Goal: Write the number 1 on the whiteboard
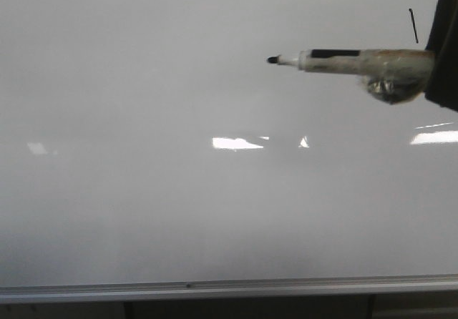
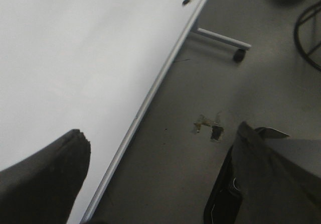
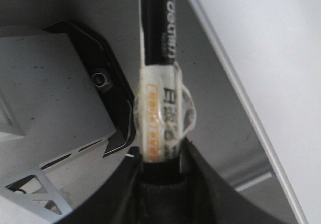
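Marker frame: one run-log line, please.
right pincer: shut on marker | number 1: on whiteboard | left pincer: open

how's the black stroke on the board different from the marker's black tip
The number 1 is a thin, near-upright line high on the whiteboard; the marker tip is a stubby blob pointing sideways, left of the line. The stroke is flat ink; the tip is solid. Both are black.

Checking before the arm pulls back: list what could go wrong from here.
1. The uncapped marker in the right claw hangs with its tip over clean whiteboard; a dip could leave a stray mark.
2. Sweeping back right could smear the number 1.
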Available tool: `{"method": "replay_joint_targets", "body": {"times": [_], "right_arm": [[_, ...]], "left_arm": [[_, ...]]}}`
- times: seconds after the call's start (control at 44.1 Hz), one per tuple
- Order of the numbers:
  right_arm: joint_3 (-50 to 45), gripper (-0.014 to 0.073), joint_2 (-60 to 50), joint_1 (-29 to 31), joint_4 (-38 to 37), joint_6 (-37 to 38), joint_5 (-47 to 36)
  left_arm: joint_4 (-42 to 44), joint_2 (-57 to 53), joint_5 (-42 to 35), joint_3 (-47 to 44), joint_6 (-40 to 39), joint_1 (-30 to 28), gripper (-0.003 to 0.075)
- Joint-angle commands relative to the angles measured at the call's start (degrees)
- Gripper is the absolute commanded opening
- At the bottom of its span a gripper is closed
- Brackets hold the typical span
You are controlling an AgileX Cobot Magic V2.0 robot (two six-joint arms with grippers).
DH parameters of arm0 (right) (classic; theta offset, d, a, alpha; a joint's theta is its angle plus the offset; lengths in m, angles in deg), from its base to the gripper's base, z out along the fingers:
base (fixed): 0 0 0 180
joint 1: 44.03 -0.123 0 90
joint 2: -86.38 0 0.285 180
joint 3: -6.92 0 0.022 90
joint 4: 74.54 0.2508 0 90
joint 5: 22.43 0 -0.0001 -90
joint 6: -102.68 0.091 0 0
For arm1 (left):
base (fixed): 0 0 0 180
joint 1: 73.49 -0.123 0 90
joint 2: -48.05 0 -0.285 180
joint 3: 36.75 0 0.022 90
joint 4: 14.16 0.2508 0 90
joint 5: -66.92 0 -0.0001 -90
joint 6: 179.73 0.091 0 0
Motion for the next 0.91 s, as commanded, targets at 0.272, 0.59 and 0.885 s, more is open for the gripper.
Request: {"method": "replay_joint_targets", "body": {"times": [0.272,0.59,0.885], "right_arm": [[1.13,-0.0001,-1.58,-2.78,17.56,-14.95,0.18],[1.13,-0.0001,-1.58,-2.78,18.13,-15.22,-0.07],[1.13,-0.0001,-1.58,-2.78,18.13,-15.22,-1.02]], "left_arm": [[1.54,10.68,-6.58,6.86,0.47,17.47,0.0563],[0.97,19.68,-6.58,11.24,0.47,19.8,0.0462],[0.84,20.35,-5.95,11.62,0.47,19.8,0.0219]]}}
